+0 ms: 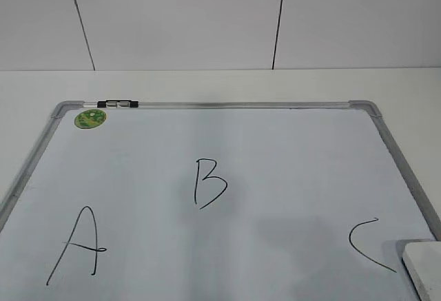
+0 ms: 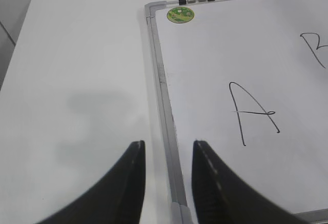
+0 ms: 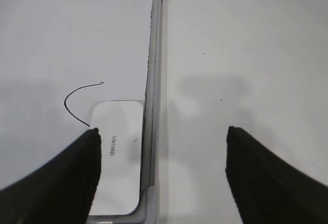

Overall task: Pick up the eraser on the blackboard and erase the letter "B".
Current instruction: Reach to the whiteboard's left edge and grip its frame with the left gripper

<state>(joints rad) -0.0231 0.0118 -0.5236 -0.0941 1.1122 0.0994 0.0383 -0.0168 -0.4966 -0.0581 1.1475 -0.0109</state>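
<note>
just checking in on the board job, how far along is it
Nothing is done so far: the B is whole on the board. The eraser lies untouched by the board's right frame, beside the C. The right gripper hangs open above it, its fingers wide apart, gripping nothing. Left: grasp the eraser, carry it to the B, wipe.

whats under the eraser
The eraser lies flat on the blackboard, in its corner beside the "C". The board surface beneath it is covered.
</note>
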